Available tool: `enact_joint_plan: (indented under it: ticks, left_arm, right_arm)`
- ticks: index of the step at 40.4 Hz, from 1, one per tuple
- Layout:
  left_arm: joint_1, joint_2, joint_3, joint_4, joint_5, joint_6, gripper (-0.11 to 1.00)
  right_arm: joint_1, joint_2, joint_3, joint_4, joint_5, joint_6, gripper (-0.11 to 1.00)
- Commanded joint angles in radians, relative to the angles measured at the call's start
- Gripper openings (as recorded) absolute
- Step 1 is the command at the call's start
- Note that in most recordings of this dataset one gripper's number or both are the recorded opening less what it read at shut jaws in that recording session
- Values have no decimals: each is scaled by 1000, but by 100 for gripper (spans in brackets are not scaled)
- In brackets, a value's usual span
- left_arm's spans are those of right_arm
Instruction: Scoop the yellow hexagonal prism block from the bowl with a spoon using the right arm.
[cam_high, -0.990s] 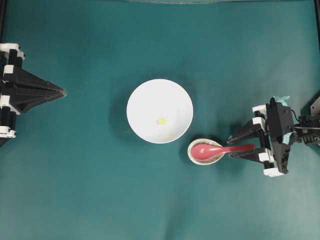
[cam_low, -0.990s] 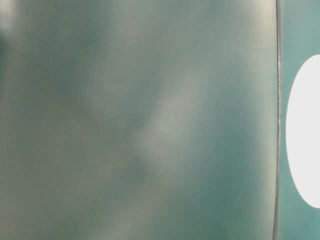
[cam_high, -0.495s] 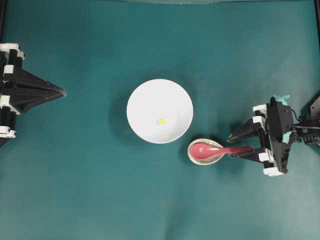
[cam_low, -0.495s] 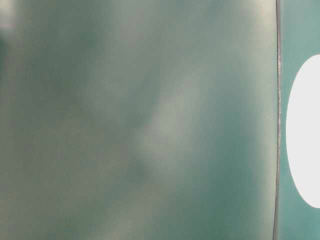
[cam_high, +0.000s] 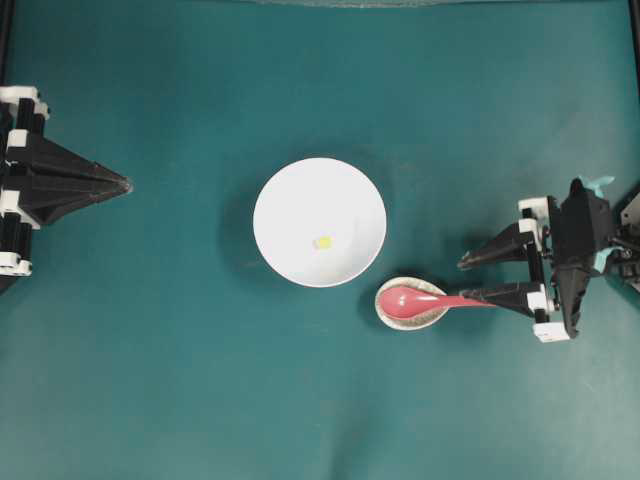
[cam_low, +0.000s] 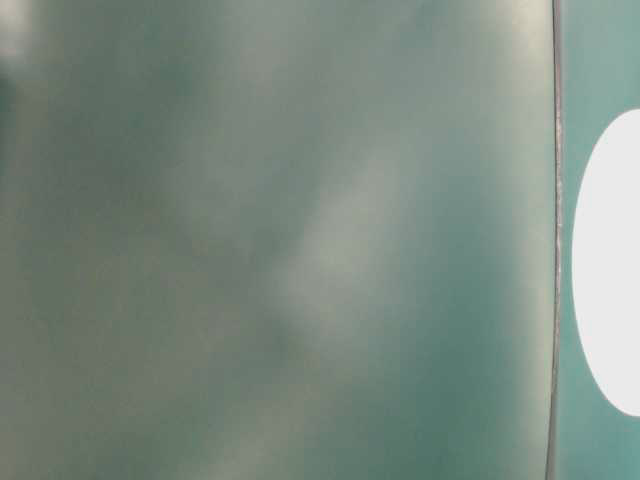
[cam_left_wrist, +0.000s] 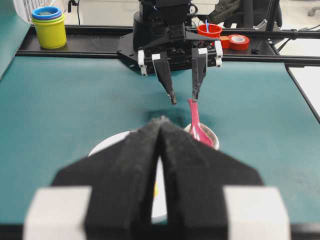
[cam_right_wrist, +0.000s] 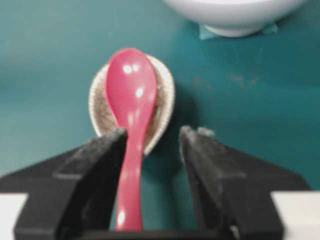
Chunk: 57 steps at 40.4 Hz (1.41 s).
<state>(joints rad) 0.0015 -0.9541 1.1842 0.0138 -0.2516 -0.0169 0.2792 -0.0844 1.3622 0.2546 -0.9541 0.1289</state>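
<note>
On the speckled oval rest (cam_high: 411, 304), the glossy pink spoon (cam_high: 420, 299) lies, its straight handle between the right hand's (cam_high: 472, 279) wide-spread fingers.

You see even, bright light from above, with soft small shadows beside the bowl (cam_high: 319, 222). The table-level view is mostly blurred, a green haze with a white oval at the right edge. The spoon (cam_right_wrist: 131, 120) shows white glare spots, and the near fingers (cam_right_wrist: 85, 175) look soft.
</note>
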Motion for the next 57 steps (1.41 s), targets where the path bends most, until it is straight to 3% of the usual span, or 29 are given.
enact_joint_plan:
  ticks: [1, 10, 18, 32, 47, 57]
  left_arm:
    - [2, 8, -21, 2, -11, -2, 0]
    - [2, 6, -21, 2, -9, -2, 0]
    - [2, 6, -21, 2, -9, -3, 0]
    - [2, 8, -21, 2, -11, -3, 0]
    - [2, 8, -20, 2, -5, -3, 0]
    - [2, 8, -20, 2, -3, -3, 0]
  right_arm:
    - [21, 28, -9, 5, -64, 0, 52]
    - [72, 164, 0, 38, -268, 6, 52]
    - [92, 267, -8, 58, -370, 43, 52]
    - [109, 296, -11, 69, -380, 43, 52]
    - [158, 359, -29, 138, -382, 43, 51]
    - [160, 373, -31, 144, -385, 44, 51]
